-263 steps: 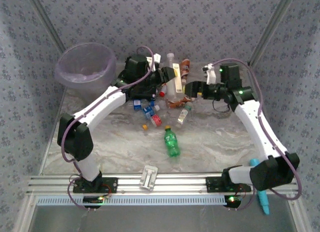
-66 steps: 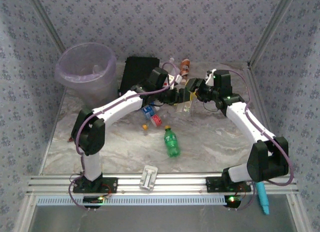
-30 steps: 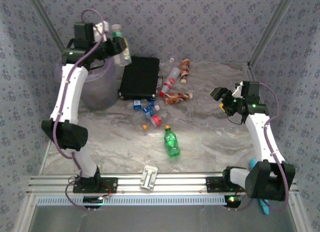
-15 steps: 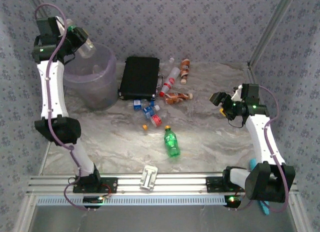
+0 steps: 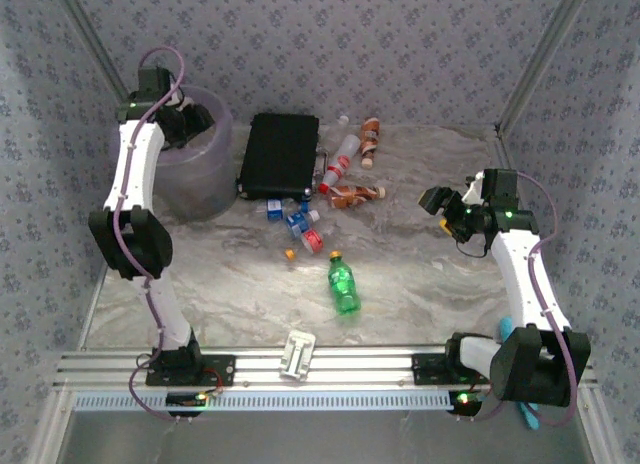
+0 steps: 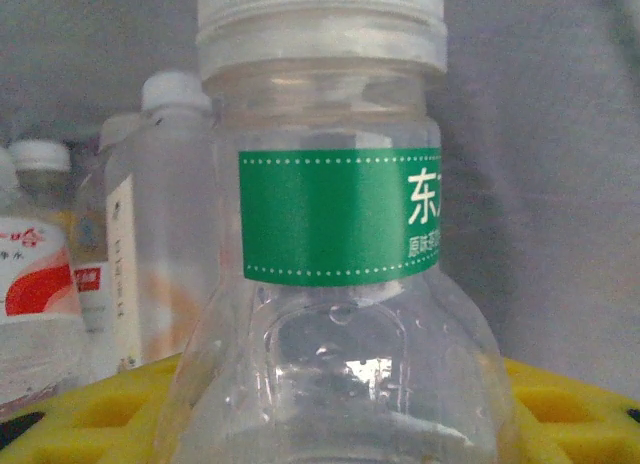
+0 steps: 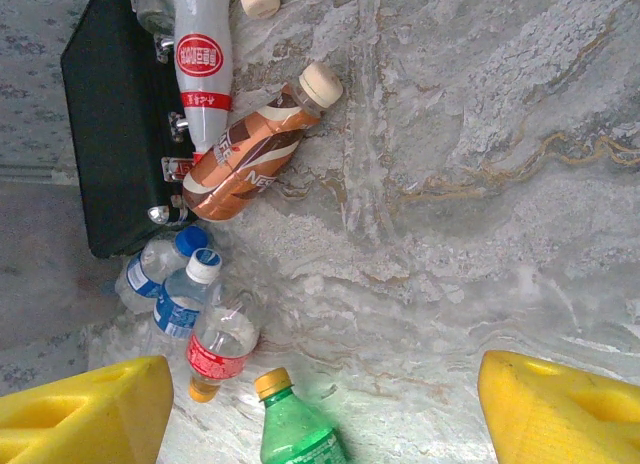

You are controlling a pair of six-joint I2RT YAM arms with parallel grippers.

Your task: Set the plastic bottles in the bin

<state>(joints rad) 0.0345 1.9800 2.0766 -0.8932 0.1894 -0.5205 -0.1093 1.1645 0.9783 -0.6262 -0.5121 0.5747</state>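
One clear green-labelled bottle [image 6: 335, 214] sits clamped in the left gripper [image 5: 197, 119], down inside the lilac bin [image 5: 205, 189], ready to drop. Right gripper [image 5: 442, 206] hangs with jaws apart. The brown coffee bottle [image 5: 357, 193] lies at its 9 o'clock, long axis 9-to-3.

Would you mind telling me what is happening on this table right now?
The left gripper holds a clear green-labelled bottle inside the bin, where other bottles already lie. The right gripper hangs open and empty above the right side of the table. Several bottles, including a green one, lie beside the black case.
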